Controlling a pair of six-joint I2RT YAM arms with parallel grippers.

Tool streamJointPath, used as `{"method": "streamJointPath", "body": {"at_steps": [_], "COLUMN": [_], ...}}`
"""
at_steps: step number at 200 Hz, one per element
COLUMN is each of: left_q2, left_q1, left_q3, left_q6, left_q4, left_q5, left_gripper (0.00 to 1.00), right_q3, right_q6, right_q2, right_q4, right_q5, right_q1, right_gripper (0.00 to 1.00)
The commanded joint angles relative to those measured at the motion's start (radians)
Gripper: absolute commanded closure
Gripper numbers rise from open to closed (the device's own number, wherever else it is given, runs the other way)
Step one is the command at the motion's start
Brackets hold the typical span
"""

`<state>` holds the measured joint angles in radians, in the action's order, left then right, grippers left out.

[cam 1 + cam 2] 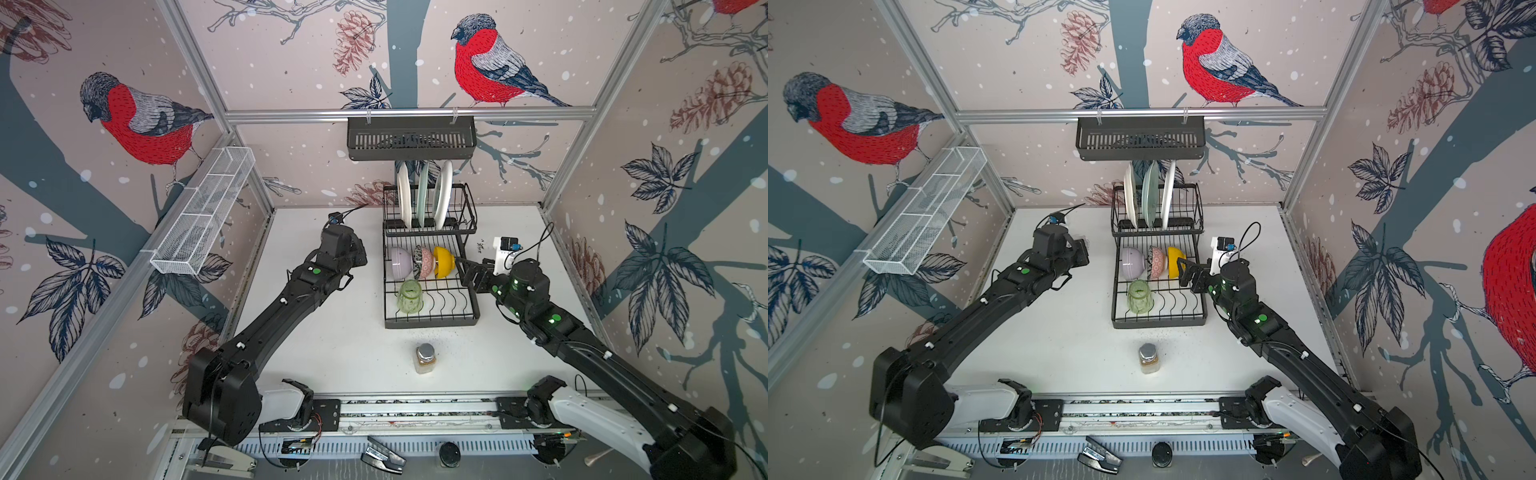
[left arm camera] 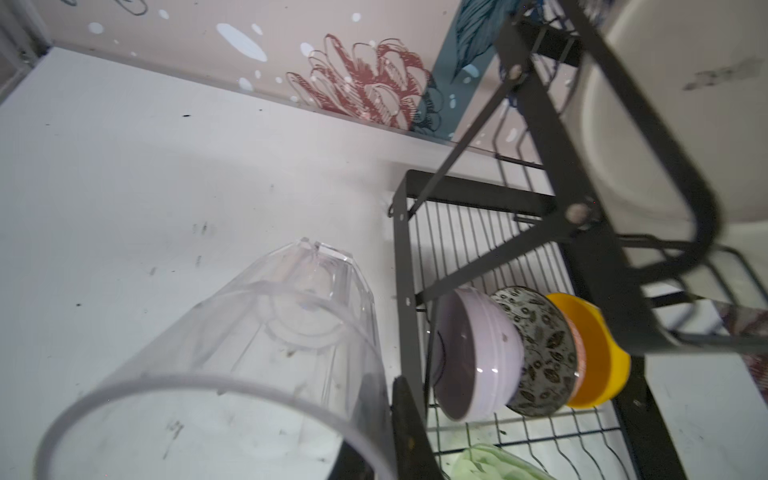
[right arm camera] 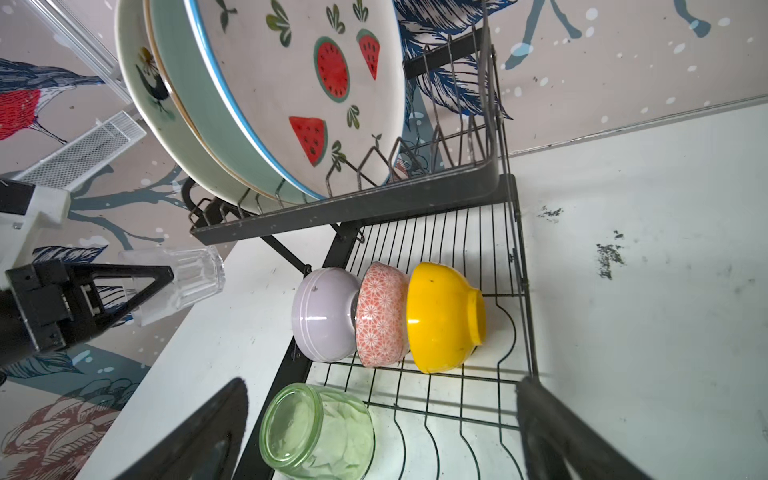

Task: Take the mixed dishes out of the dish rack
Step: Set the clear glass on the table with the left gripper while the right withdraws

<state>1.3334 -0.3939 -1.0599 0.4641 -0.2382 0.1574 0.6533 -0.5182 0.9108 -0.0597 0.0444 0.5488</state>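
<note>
likely the step in hand is setting the clear tumbler [image 2: 232,340] down on the table [image 1: 332,340]. the dish rack [image 1: 432,322] is seen mid-frame in both top views, with three plates [image 1: 422,195] stood in its upper tier. the lilac bowl [image 1: 400,262], pink-patterned bowl [image 1: 424,262] and yellow bowl [image 1: 442,262] are rowed below, and the green tumbler [image 1: 409,297] is placed lower in the frame.

the clear tumbler is clamped by the left gripper [image 3: 160,286], left of the rack and outside its wires. it is best lowered onto bare table, well apart from the rack, before release. the right gripper [image 1: 465,272] is spread wide just beside the yellow bowl, and nothing is held in it.

the watermelon plate [image 3: 311,83] has its print shown only in the right wrist view, and the clear tumbler is barely made out in the top views.
</note>
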Motion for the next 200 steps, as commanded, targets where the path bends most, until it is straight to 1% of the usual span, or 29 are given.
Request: {"method": "streamJointPath", "body": {"at_steps": [1, 11, 25, 51, 64, 106, 132, 158, 200], "left_q2": [0.061, 0.097, 0.145, 0.230, 0.264, 0.377, 0.456, 0.522, 0.593], "left_q1": [0.044, 0.065, 0.089, 0.147, 0.164, 0.218, 0.240, 0.253, 0.265], "left_q3": [-0.045, -0.073, -0.115, -0.183, -0.199, -0.248, -0.301, -0.350, -0.419], "left_q6": [-0.033, -0.053, -0.051, -0.085, -0.087, -0.084, -0.087, -0.090, -0.098], "left_q4": [-0.039, -0.065, -0.131, -0.223, -0.232, -0.216, -0.239, -0.277, -0.300], "left_q5": [0.001, 0.011, 0.092, 0.128, 0.151, 0.111, 0.099, 0.103, 0.093], "left_gripper": [1.00, 1.00, 1.00, 1.00, 1.00, 1.00, 1.00, 1.00, 1.00], "right_q3": [-0.011, -0.014, -0.005, -0.007, -0.015, 0.013, 0.024, 0.030, 0.026], "right_q6": [0.038, 0.044, 0.047, 0.055, 0.062, 0.107, 0.130, 0.134, 0.132], "right_q2": [-0.011, -0.013, -0.012, -0.012, -0.009, 0.036, 0.063, 0.087, 0.104], "right_q4": [0.017, 0.020, 0.040, 0.060, 0.059, 0.085, 0.100, 0.115, 0.114], "right_q5": [0.023, 0.022, 0.016, 0.003, -0.008, -0.060, -0.088, -0.117, -0.127], "right_q1": [0.000, -0.002, -0.006, -0.011, -0.014, -0.021, -0.020, -0.021, -0.021], "right_gripper": [0.00, 0.00, 0.01, 0.00, 0.00, 0.00, 0.00, 0.01, 0.01]}}
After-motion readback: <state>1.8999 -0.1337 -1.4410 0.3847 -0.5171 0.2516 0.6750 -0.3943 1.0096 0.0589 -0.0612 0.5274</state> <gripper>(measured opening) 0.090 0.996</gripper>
